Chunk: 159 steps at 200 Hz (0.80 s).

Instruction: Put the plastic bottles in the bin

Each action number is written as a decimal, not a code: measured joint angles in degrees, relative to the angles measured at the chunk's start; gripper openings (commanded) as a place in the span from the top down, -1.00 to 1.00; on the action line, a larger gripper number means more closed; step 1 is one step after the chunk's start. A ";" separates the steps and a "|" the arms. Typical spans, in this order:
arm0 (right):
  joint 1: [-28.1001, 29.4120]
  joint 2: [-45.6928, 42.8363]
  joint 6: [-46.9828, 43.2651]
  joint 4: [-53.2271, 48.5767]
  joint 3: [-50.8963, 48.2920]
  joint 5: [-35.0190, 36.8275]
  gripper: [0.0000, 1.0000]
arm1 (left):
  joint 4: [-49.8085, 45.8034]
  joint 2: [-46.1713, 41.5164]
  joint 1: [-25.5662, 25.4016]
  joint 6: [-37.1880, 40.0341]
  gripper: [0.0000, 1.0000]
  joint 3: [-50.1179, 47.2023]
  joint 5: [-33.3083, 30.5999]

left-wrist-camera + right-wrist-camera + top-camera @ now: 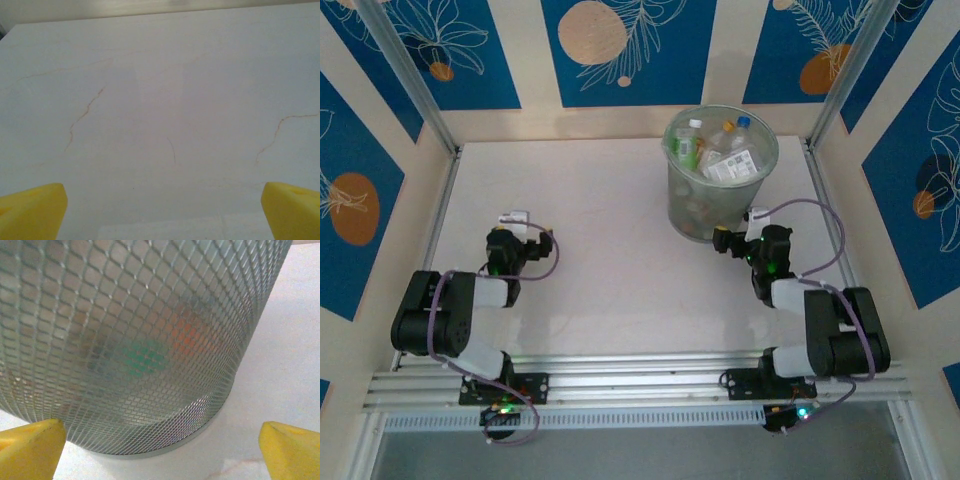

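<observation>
The bin [692, 212] is seen standing upright at the far right of the white surface [610, 250], close to the back wall, and the plastic bottles [720, 152] are piled inside it, right up near the rim. White, blue and orange caps and pale labels are made out on top of the heap. In the right wrist view the bin's wall [125, 330] is shown close up, its diamond-mesh texture plain to see, and a green patch [145, 357] and an orange patch [184, 332] are glimpsed through it as blurs, presumably labels. The base is planted flat on the surface [280, 365].

And the right jaws are found just in front of the bin, low down and near its wall; they are spread wide, with the yellow fingertips [32, 447] set far apart at the frame's corners, and nothing is gripped between them.

Over on the left, well apart from the bin, the left jaws are held above bare surface [160, 100], marked by a few thin brownish scratches. These are opened wide too, yellow fingertips [32, 210] at either edge, with nothing clasped.
</observation>
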 measured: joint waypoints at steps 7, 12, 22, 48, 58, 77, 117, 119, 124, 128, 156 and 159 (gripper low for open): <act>-0.11 1.70 -0.22 1.11 0.44 -0.28 -0.99 | -0.24 0.00 0.00 0.07 -0.99 0.00 0.24; -0.15 2.64 -0.24 1.90 0.52 -0.61 -0.99 | -0.46 0.00 0.00 0.09 -0.99 0.00 0.35; -0.44 4.79 -0.24 3.30 0.59 -1.07 -0.99 | -0.79 0.00 0.00 0.28 -0.99 0.00 0.42; -2.03 6.93 -0.15 3.06 0.92 -1.68 -0.99 | -1.01 0.00 0.00 0.44 -0.99 0.00 0.44; -2.47 6.95 -0.17 2.93 1.11 -2.03 -0.99 | -1.25 0.00 0.00 0.50 -0.99 0.07 0.76; -2.58 6.95 -0.17 2.93 1.22 -2.14 -0.99 | -2.03 0.00 -0.02 1.11 -0.99 0.42 1.66; -2.58 6.97 -0.17 2.73 1.38 -2.16 -0.99 | -2.43 0.00 -0.02 1.73 -0.99 0.68 2.34; -2.58 6.97 -0.17 2.73 1.38 -2.16 -0.99 | -2.43 0.00 -0.02 1.73 -0.99 0.68 2.34; -2.58 6.97 -0.17 2.73 1.38 -2.16 -0.99 | -2.49 0.00 -0.02 1.75 -0.99 0.68 2.34; -2.58 6.97 -0.17 2.73 1.38 -2.16 -0.99 | -2.54 0.00 -0.02 1.75 -0.99 0.68 2.34; -2.62 6.97 -0.17 2.71 1.38 -2.16 -0.99 | -2.54 0.00 -0.02 1.77 -0.99 0.68 2.34; -2.62 6.97 -0.17 2.71 1.38 -2.19 -0.98 | -2.54 0.00 -0.02 1.77 -0.99 0.68 2.34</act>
